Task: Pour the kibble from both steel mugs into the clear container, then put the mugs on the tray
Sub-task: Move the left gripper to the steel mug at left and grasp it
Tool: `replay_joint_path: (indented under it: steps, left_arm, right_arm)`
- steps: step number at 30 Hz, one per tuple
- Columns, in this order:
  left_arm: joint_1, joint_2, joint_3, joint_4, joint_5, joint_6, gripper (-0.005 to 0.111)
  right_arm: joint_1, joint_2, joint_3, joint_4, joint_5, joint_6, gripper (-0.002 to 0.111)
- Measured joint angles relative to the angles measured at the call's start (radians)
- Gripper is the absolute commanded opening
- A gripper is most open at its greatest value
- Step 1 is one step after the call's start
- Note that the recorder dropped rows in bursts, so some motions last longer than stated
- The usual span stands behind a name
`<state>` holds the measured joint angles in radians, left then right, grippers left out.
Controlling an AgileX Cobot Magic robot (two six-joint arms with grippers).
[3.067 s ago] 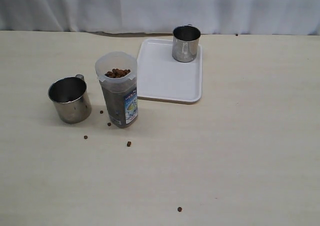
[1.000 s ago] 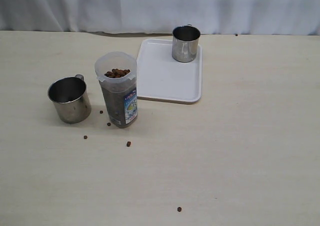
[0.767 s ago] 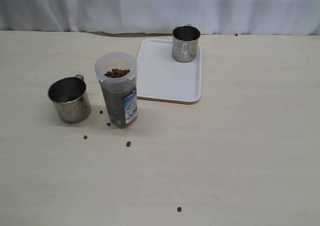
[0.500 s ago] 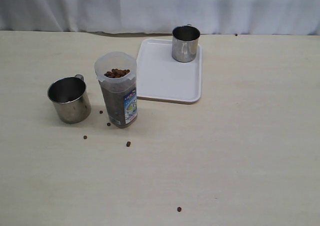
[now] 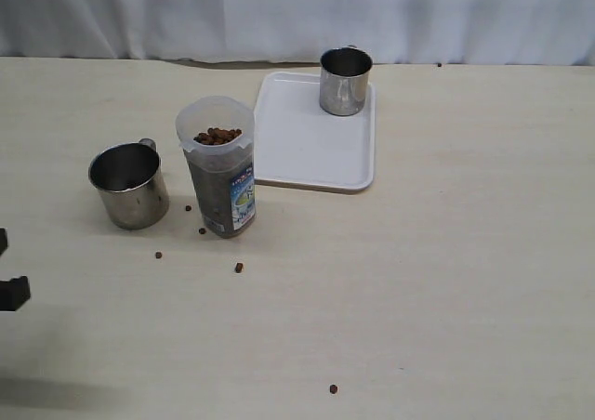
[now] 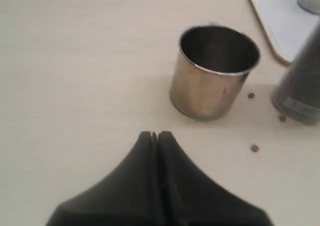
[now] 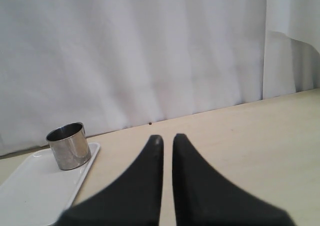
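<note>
One steel mug point(image 5: 129, 184) stands empty on the table left of the clear container point(image 5: 219, 164). The container is upright and holds kibble point(image 5: 218, 136) nearly to its brim. The other steel mug point(image 5: 346, 81) stands upright on the far right corner of the white tray point(image 5: 311, 146). My left gripper point(image 5: 8, 268) shows only as black tips at the left edge, short of the near mug. In the left wrist view that gripper point(image 6: 156, 134) is shut and empty, pointing at the mug point(image 6: 215, 71). My right gripper point(image 7: 163, 137) is shut and empty, with the tray mug point(image 7: 69, 146) ahead.
Loose kibble pellets lie on the table near the container point(image 5: 239, 267), by the near mug point(image 5: 159, 255) and toward the front point(image 5: 334, 388). A white curtain point(image 5: 297, 16) closes off the far side of the table.
My left gripper has come into the exterior view at the left edge. The mugs, container and tray have not moved.
</note>
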<state>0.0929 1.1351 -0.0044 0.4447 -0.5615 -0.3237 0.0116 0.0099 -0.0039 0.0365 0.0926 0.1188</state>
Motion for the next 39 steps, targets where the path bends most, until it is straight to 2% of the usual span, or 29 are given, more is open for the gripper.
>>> replay_joint_path:
  steps: [8,10,15,18,21,23,24,26,32,39]
  left_arm:
    - [0.000,0.557,-0.004,0.023,-0.533,0.219,0.000]
    - [0.000,0.641,-0.005,0.048,-0.597,0.286,0.000]
    - [0.000,0.740,-0.065,0.055,-0.630,0.387,0.000]
    - [0.000,0.747,-0.110,0.049,-0.629,0.396,0.007]
    - [0.000,0.747,-0.124,0.071,-0.628,0.405,0.025]
    - [0.000,0.747,-0.125,0.084,-0.628,0.423,0.042]
    - [0.000,0.747,-0.125,0.092,-0.628,0.428,0.057]
    - [0.000,0.747,-0.145,0.116,-0.623,0.433,0.069]
    - [0.000,0.766,-0.212,0.161,-0.574,0.431,0.069]
    - [0.000,0.889,-0.346,0.161,-0.584,0.415,0.069]
  right_arm:
    - [0.000,0.000,0.000,0.000,0.000,0.002,0.005]
    - [0.000,0.000,0.000,0.000,0.000,0.002,0.005]
    - [0.000,0.000,0.000,0.000,0.000,0.002,0.005]
    - [0.000,0.000,0.000,0.000,0.000,0.002,0.005]
    - [0.000,0.000,0.000,0.000,0.000,0.002,0.005]
    - [0.000,0.000,0.000,0.000,0.000,0.002,0.005]
    - [0.000,0.000,0.000,0.000,0.000,0.002,0.005]
    - [0.000,0.000,0.000,0.000,0.000,0.002,0.005]
    - [0.000,0.000,0.000,0.000,0.000,0.002,0.005]
    - [0.000,0.000,0.000,0.002,0.000,0.002,0.005]
